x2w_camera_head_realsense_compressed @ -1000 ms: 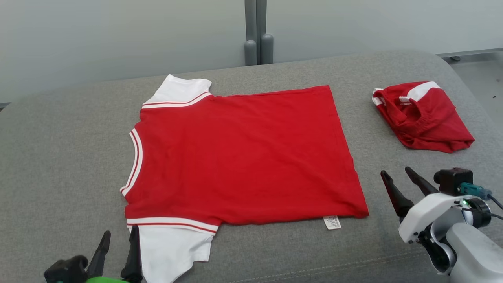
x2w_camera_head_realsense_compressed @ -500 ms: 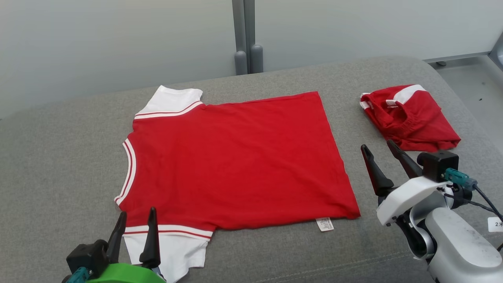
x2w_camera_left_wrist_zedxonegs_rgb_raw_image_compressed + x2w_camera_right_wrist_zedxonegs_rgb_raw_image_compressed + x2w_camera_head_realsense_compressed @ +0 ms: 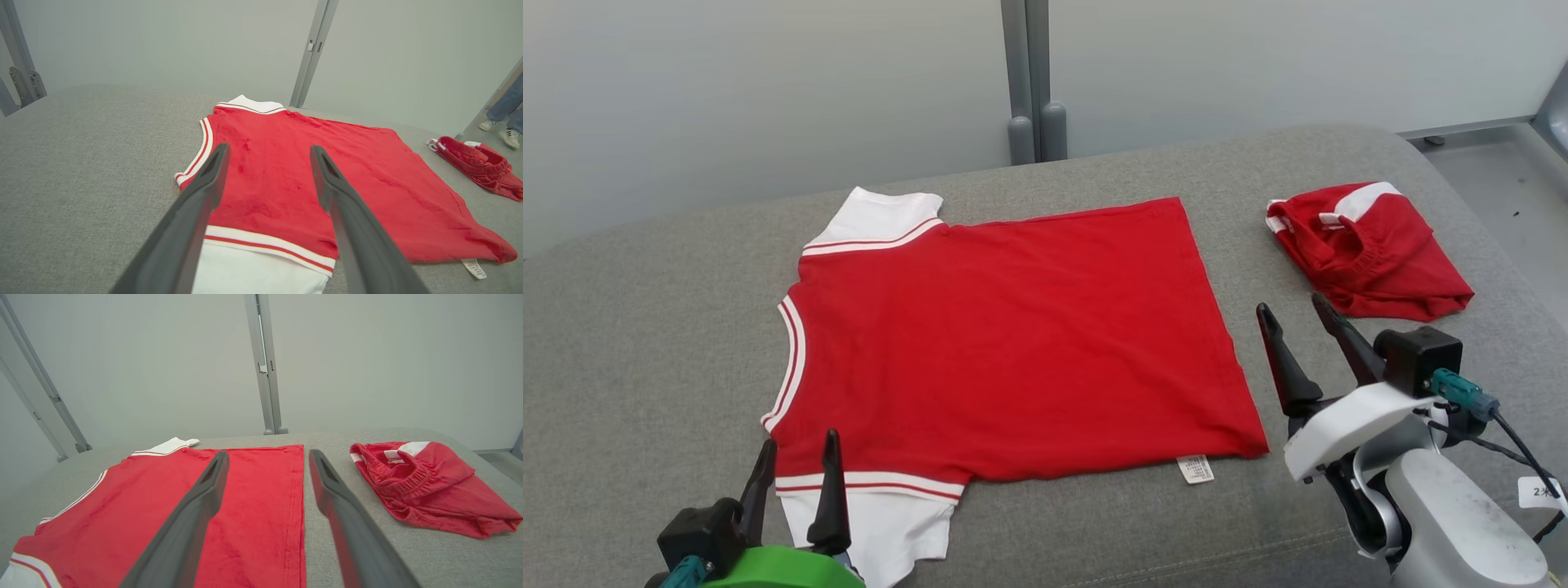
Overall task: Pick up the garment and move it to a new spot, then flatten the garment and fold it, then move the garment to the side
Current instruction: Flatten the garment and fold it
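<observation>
The garment point(image 3: 1013, 343) is a red T-shirt with white sleeves, spread flat on the grey cushion with its neck to the left and its hem to the right. My left gripper point(image 3: 798, 443) hovers open over the near white sleeve point(image 3: 866, 527), nothing between its fingers; the left wrist view has the shirt point(image 3: 310, 179) under and past them. My right gripper point(image 3: 1292, 309) stands open just right of the hem, above bare cushion. From the right wrist the hem edge of the shirt point(image 3: 261, 506) runs between the fingers.
Bunched red shorts point(image 3: 1368, 253) with a white stripe lie at the right end of the cushion point(image 3: 645, 343). A grey post point(image 3: 1029, 82) stands behind. Someone's shoes and trouser legs point(image 3: 504, 122) are on the floor far right. The cushion drops off at the right edge.
Both grippers have come forward toward the shirt, the left over the near sleeve, the right up to the hem. The head camera has also shifted a little. The shirt lies unchanged.
</observation>
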You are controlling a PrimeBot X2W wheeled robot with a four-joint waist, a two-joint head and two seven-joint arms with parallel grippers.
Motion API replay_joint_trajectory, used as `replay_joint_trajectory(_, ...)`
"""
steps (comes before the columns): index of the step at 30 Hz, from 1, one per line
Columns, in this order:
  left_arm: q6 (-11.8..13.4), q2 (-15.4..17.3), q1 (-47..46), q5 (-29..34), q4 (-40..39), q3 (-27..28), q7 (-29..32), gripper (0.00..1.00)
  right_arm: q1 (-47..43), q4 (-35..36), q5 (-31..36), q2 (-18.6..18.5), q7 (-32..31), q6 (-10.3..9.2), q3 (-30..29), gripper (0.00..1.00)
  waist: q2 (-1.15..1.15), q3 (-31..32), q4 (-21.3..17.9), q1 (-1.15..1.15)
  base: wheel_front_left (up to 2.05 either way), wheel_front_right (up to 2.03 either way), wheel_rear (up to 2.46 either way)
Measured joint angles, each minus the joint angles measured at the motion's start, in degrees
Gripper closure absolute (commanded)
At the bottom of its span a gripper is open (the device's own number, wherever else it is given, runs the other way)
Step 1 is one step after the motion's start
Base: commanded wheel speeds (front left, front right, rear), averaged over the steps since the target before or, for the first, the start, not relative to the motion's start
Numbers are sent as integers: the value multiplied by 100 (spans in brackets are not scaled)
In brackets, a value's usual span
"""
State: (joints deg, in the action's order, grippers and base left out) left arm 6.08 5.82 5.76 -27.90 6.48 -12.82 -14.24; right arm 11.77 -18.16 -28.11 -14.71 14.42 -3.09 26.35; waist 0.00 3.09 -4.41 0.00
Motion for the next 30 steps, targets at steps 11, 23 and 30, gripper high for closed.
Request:
replay_joint_trajectory(11, 5, -83, 10, 62, 11, 133, -1, 0, -337, 122, 97, 18, 0, -53, -199, 0, 0, 24, 7, 0, 0, 0, 0)
replay_joint_trajectory(23, 52, -116, 24, 196, -2, 178, -1, 0, -502, 264, 200, 31, 0, -55, -365, 0, 0, 68, 8, 0, 0, 0, 0)
replay_joint_trajectory(30, 52, -130, 116, 271, -9, 216, -1, 0, -591, 311, 297, 41, 0, -53, -416, 0, 0, 85, 22, 0, 0, 0, 0)
